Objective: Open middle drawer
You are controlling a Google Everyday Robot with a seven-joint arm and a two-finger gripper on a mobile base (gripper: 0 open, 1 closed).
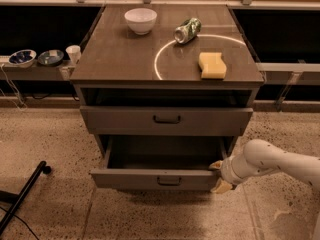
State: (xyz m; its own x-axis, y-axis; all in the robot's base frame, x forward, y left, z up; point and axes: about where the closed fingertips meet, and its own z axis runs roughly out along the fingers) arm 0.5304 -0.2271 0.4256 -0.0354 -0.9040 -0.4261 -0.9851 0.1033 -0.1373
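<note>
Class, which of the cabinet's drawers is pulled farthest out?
The middle drawer, the lower front showing: it juts well forward of the top drawer, its dark inside exposed. The end effector sits at its right front corner.

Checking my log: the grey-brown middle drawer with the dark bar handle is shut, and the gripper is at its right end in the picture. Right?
No: the camera view shows the middle drawer pulled out, its inside visible. The gripper is at its right end in the picture, as you wrote.
</note>
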